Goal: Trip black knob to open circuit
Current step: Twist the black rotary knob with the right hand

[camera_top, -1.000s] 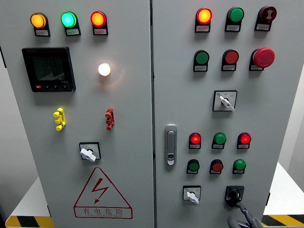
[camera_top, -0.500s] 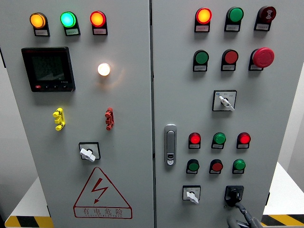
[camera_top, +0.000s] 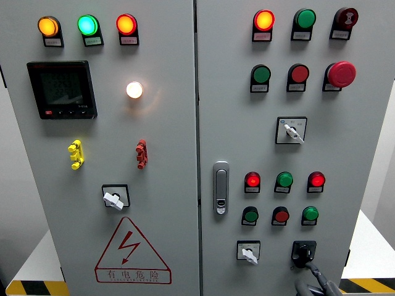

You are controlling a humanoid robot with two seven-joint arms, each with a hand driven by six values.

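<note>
Grey cabinet doors (camera_top: 154, 185) fill the frame, and at lower right the right hand (camera_top: 316, 282) reaches up with a finger touching the black knob (camera_top: 302, 253), seemingly to turn it; its grip state I cannot tell.

grey control cabinet (camera_top: 173, 185), two doors. right hand (camera_top: 316, 282) enters at the bottom edge right of middle; a dark fingertip touches the black knob (camera_top: 302, 253) low on the right door, grip unclear. white selector switch (camera_top: 249, 251) just left of the knob. above them, a row of lit red, green, red lamps (camera_top: 284, 180), with darker buttons beneath. red mushroom button (camera_top: 341, 74) upper right. left door: digital meter (camera_top: 62, 89), glowing white lamp (camera_top: 134, 90), red lightning warning triangle (camera_top: 132, 251).
</note>
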